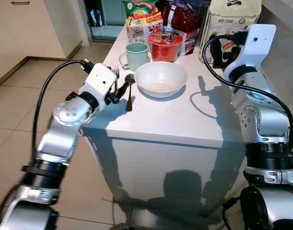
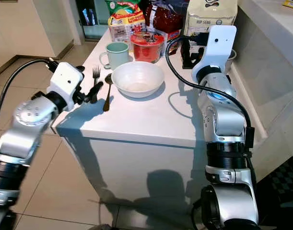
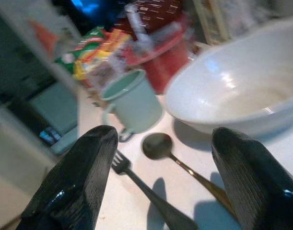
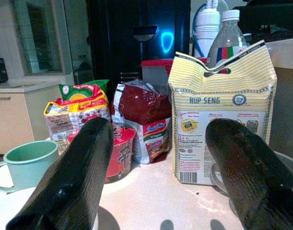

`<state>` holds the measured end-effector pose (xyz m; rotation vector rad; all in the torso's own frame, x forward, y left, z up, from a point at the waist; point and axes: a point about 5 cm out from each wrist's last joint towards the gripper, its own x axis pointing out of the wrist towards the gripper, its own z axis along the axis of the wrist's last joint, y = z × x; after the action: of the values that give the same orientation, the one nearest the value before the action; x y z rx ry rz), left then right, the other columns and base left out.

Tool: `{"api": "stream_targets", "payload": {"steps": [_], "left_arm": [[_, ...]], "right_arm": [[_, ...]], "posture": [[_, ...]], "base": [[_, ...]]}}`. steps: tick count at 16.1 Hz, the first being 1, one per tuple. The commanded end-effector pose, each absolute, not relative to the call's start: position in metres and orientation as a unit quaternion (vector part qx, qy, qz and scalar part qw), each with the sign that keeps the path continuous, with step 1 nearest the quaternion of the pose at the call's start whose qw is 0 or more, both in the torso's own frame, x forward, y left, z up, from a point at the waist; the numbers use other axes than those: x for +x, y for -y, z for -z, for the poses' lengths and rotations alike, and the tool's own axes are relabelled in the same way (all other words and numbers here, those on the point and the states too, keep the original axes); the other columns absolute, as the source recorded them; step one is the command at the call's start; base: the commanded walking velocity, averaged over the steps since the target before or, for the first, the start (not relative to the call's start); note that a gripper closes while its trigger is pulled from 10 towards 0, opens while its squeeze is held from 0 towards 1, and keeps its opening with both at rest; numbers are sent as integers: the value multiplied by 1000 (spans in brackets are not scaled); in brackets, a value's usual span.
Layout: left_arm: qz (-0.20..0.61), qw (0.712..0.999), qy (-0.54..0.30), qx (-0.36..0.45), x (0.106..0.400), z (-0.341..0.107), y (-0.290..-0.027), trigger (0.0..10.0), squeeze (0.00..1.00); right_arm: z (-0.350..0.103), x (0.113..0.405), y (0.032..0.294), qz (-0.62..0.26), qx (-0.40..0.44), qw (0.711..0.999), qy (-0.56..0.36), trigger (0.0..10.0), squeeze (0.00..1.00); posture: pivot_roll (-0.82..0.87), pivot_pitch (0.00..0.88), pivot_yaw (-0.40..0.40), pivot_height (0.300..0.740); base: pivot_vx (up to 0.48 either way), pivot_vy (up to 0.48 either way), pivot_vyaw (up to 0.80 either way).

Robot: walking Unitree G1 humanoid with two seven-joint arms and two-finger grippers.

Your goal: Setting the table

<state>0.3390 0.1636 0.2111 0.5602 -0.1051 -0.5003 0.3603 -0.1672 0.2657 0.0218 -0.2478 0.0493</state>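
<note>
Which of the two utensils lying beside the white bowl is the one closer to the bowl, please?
The spoon, with its golden handle, lies right beside the white bowl; the fork sits farther out toward the table edge, by the left claw.

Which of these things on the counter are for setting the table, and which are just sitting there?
For the table: white bowl, spoon, fork, green mug.

Just there: red noodle cup, snack packets, cracker bag.

Home kitchen: white worktop [image 1: 184, 120] bearing a white bowl [image 1: 160, 79], with a green mug [image 1: 135, 55], red noodle cup [image 1: 165, 46] and snack packets [image 1: 144, 24] behind the bowl, fork [image 2: 95, 74] and spoon [image 1: 129, 91] beside it; tiled floor [image 1: 17, 105], cream cabinets [image 1: 21, 28].
</note>
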Motion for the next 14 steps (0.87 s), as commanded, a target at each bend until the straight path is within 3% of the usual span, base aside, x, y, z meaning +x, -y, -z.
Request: {"api": "stream_targets", "payload": {"steps": [1, 4, 14], "left_arm": [[275, 913, 53, 296, 338, -215, -160, 10000, 0], [300, 883, 47, 357, 345, -210, -160, 10000, 0], [319, 842, 96, 424, 364, -206, -141, 10000, 0]], "right_arm": [[-269, 361, 164, -30, 15, 991, 130, 10000, 0], [-269, 361, 161, -35, 20, 990, 132, 10000, 0], [-265, 358, 150, -49, 28, 990, 131, 10000, 0]], "posture": [[78, 0, 61, 740], [82, 0, 66, 740], [64, 0, 78, 740]], "base": [[0, 0, 0], [0, 0, 0], [0, 0, 0]]}}
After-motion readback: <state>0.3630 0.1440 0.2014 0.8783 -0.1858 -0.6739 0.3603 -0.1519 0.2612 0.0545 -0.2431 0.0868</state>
